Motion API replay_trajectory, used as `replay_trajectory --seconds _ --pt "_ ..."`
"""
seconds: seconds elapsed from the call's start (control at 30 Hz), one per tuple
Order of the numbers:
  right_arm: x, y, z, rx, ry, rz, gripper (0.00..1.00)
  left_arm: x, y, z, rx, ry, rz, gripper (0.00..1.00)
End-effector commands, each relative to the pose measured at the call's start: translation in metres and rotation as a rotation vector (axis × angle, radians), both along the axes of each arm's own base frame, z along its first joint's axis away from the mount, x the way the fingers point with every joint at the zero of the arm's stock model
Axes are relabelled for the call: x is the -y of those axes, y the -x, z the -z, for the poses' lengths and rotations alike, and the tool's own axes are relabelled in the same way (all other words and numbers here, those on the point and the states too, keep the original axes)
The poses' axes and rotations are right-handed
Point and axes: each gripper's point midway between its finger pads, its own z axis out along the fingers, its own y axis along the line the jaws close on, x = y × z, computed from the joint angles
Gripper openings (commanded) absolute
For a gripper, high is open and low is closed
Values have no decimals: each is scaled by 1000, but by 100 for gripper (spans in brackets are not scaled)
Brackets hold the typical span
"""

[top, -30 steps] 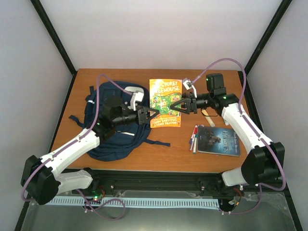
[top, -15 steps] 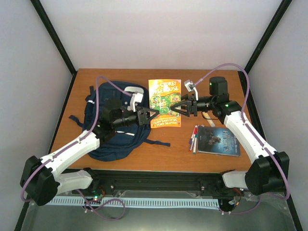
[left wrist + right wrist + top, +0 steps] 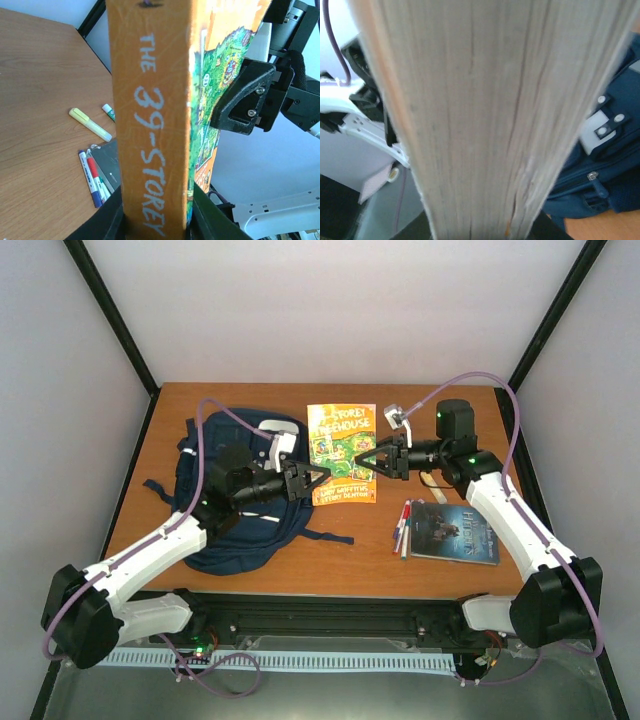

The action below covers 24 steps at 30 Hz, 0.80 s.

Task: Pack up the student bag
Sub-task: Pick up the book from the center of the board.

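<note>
The student bag (image 3: 238,532) is a navy-blue backpack lying flat on the left of the table, also seen in the right wrist view (image 3: 602,172). An orange book (image 3: 343,445) hangs between the two grippers just right of the bag. My left gripper (image 3: 322,478) is shut on its orange spine (image 3: 155,125), with the jaws pressed against both covers (image 3: 157,222). My right gripper (image 3: 363,462) is shut on the opposite page edge (image 3: 485,115), and its jaws (image 3: 480,231) flank the pages. One right finger (image 3: 244,100) shows against the front cover.
A dark book (image 3: 456,532) lies at the right front with several pens (image 3: 403,526) beside its left edge. A yellow highlighter (image 3: 90,124) and a small green-capped stick (image 3: 108,112) lie behind them. The bag's straps (image 3: 155,490) trail off to the left and right.
The right gripper has closed from half open onto the book's page edge. The book has barely moved. The left gripper keeps its hold on the spine.
</note>
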Motion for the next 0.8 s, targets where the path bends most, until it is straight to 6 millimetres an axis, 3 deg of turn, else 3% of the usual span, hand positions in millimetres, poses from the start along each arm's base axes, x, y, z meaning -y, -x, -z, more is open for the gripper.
replay_trajectory --seconds 0.0,0.07,0.23,0.37,0.53,0.67,0.77 --pt "2 18 -16 62 -28 -41 15 -24 -33 -5 36 -14 -205 40" --pt "5 11 -10 61 -17 -14 4 -26 -34 -1 33 -41 -219 59" --pt "15 -6 15 153 77 75 3 -35 -37 8 38 -139 -256 86" --pt "29 -14 23 261 184 197 3 -54 -45 12 31 -300 -342 91" --pt "50 -22 30 295 218 264 3 -99 -55 39 -47 -722 -447 91" --pt "62 -23 30 236 169 262 3 -100 -38 70 -93 -924 -270 83" --pt "65 -22 28 251 174 253 7 -109 -36 85 -118 -987 -276 80"
